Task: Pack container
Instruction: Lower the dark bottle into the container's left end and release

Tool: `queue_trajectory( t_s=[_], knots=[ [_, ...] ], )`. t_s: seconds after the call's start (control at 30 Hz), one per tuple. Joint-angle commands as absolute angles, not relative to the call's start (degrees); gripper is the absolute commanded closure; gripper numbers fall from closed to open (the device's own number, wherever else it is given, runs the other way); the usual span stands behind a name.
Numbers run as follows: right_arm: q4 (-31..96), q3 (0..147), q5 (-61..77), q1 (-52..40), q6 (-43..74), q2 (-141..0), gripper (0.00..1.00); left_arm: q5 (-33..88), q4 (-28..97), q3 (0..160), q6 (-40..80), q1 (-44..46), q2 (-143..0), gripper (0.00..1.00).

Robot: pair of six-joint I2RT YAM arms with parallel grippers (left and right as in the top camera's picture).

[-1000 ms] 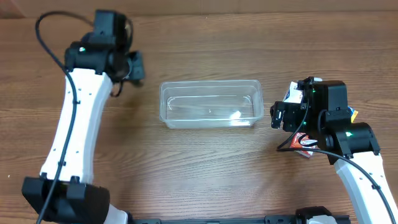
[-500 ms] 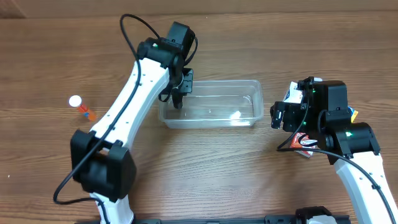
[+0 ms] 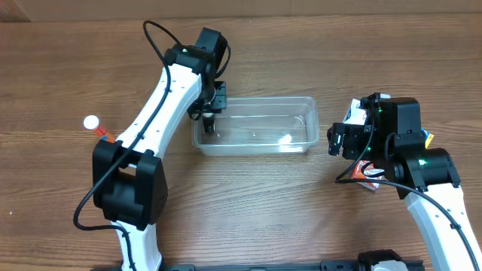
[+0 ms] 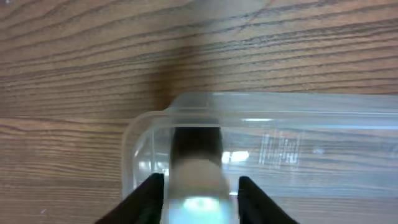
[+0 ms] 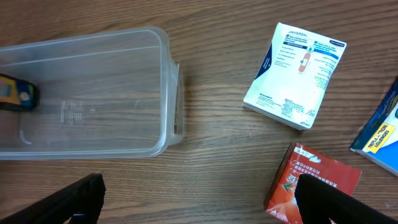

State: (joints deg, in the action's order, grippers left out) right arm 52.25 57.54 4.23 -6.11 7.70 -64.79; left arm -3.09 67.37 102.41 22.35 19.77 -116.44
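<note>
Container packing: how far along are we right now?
Barely started: just one small item stands in the container so far. In hand: the left gripper is letting go of that item in the container's left end. Left: white packet, red box, blue packet, orange bottle; right gripper open.

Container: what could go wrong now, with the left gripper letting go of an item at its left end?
The left gripper is letting go of the small item close to the container's end wall, so it could catch the rim or shove the container. The orange bottle lies beside the left arm; a sweep outward might knock it.
</note>
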Motion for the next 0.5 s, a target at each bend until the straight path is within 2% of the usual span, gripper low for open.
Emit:
queue_trajectory(
  t_s=[0.0,0.17,0.27,0.37,0.4,0.43,0.47],
  knots=[
    [51.96,59.48,4.10,-6.37,7.68,-64.42,0.00,-2.96,67.55,103.33,22.74,19.90,-116.81,0.55],
    [51.99,59.48,4.10,-6.37,7.68,-64.42,0.00,-2.98,67.88,103.39,22.74,19.90,-116.64,0.52],
    [51.99,59.48,4.10,-6.37,7.68,-64.42,0.00,-3.42,67.94,105.03,21.61,19.90,-114.83,0.55],
    [52.01,59.48,4.08,-6.37,7.49,-64.42,0.00,-6.66,68.62,108.18,21.80,19.40,-109.86,0.51],
    [52.07,59.48,4.08,-6.37,7.49,-64.42,0.00,-7.07,69.28,109.01,21.85,18.85,-107.92,0.49],
    [52.16,59.48,4.08,-6.37,7.49,-64.42,0.00,-7.18,70.17,109.60,21.85,17.98,-105.69,0.40],
    [52.18,59.48,4.08,-6.37,7.51,-64.42,0.00,-7.77,71.48,109.73,21.87,16.43,-102.83,0.22]
  ],
)
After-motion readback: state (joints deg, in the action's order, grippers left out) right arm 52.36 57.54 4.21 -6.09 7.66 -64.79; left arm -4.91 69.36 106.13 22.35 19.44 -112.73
